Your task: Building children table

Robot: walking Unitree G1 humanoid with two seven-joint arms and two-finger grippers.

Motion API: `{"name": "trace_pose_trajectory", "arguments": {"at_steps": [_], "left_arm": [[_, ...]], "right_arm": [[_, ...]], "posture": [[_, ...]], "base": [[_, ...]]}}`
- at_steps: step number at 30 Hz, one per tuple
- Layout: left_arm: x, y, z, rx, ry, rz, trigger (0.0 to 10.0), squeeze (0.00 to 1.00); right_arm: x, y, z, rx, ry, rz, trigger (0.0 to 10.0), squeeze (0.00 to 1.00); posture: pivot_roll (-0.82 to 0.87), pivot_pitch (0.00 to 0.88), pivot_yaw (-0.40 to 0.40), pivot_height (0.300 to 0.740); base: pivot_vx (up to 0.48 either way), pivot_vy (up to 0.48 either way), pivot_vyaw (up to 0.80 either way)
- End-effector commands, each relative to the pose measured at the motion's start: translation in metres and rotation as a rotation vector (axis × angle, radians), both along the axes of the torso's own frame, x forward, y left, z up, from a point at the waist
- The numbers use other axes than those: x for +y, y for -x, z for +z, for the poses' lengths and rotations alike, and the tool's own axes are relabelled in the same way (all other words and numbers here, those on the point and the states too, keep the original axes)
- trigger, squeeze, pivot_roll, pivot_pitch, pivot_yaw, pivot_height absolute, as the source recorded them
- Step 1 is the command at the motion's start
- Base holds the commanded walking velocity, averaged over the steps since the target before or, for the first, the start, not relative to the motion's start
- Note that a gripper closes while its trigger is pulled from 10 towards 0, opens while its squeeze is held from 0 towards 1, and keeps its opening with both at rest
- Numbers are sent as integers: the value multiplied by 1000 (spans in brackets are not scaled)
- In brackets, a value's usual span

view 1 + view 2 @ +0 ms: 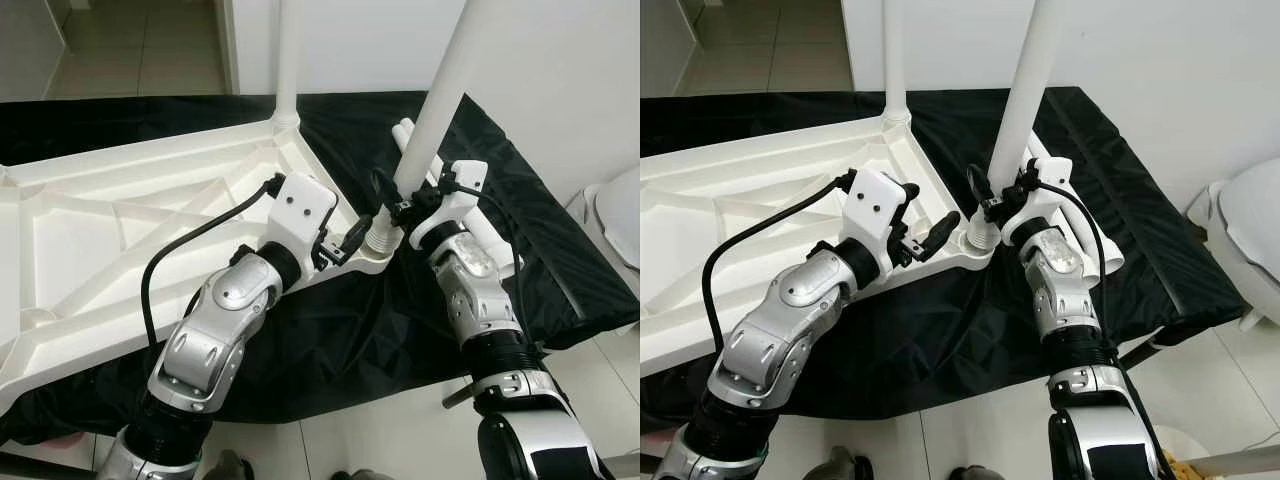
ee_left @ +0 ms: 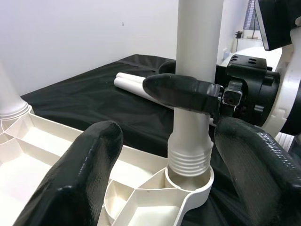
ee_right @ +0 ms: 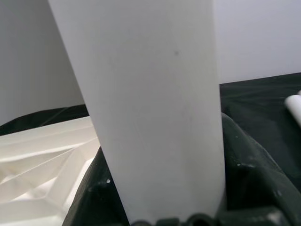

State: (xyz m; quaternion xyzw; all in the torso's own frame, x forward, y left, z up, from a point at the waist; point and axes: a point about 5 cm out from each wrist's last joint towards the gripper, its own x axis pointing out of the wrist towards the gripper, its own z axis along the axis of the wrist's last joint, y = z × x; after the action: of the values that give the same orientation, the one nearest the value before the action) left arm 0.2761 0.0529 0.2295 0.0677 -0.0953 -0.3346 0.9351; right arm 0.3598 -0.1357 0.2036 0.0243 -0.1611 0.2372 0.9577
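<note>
The white tabletop (image 1: 120,240) lay upside down on a black cloth (image 1: 350,330), ribs up, and everything is placed here relative to its near corner socket (image 2: 188,181). One white leg (image 1: 288,60) already stood upright in the far corner socket, while a second table leg (image 1: 432,110) stood in the near one, its threaded end (image 2: 188,157) showing several ridges above the socket rim, so by my reading it was only partly screwed in. The right gripper (image 1: 405,205) was clamped around this leg just above the socket; in the right wrist view the white tube (image 3: 155,108) sat tight between its dark fingers. The left gripper (image 1: 350,238) hovered just beside the socket on the tabletop side with its fingers (image 2: 75,179) spread apart and holding nothing. Two spare legs (image 2: 134,84) lay on the cloth beyond the socket. The leg looked like a hollow, rigid plastic tube, light but long, so a hold low down near the thread seemed best to keep it from levering sideways and cross-threading. Its smooth, glossy surface would probably slip under twisting, calling for a firm squeeze. The tabletop seemed stiff, light and apt to slide on the cloth, so bracing its corner rib beside the socket looked sensible.
</note>
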Motion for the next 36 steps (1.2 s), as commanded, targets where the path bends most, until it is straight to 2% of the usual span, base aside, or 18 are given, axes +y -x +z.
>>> {"name": "trace_pose_trajectory", "arguments": {"at_steps": [1, 7, 13, 16, 20, 23, 26, 33, 36], "left_arm": [[-1, 0, 0, -2, -11, -4, 10000, 0], [0, 0, 0, -3, -11, 2, 10000, 0], [1, 1, 0, -2, -12, 5, 10000, 0], [1, 2, 0, -1, -13, 6, 10000, 0], [2, 2, 0, -1, -14, 7, 10000, 0], [2, 2, -1, 2, -13, 4, 10000, 0], [1, 3, -1, 3, -15, 0, 10000, 0], [1, 3, -1, 3, -17, -1, 10000, 0], [1, 4, -1, 3, -17, -2, 10000, 0]], "right_arm": [[2, 2, -10, 48, 18, 44, 10000, 0], [3, 6, -26, 111, 54, 143, 10000, 0], [-9, 2, -37, 174, 87, 135, 10000, 0], [-12, 4, -42, 175, 135, 141, 10000, 0], [-13, 4, -42, 174, 142, 143, 10000, 0], [-11, 10, -51, 201, 181, 244, 10000, 0], [-10, 12, -56, 217, 193, 279, 10000, 0], [-14, 12, -63, 248, 162, 259, 10000, 0], [-15, 12, -62, 219, 201, 263, 10000, 0]], "posture": [[19, 101, -39, 740], [22, 102, -38, 740], [29, 107, -41, 740], [30, 108, -40, 740], [30, 108, -40, 740], [28, 110, -33, 740], [30, 110, -35, 740], [32, 105, -34, 740], [32, 102, -32, 740]], "base": [[0, 0, 0], [0, 0, 0], [0, 0, 0], [0, 0, 0], [0, 0, 0], [0, 0, 0], [0, 0, 0], [0, 0, 0], [0, 0, 0]]}}
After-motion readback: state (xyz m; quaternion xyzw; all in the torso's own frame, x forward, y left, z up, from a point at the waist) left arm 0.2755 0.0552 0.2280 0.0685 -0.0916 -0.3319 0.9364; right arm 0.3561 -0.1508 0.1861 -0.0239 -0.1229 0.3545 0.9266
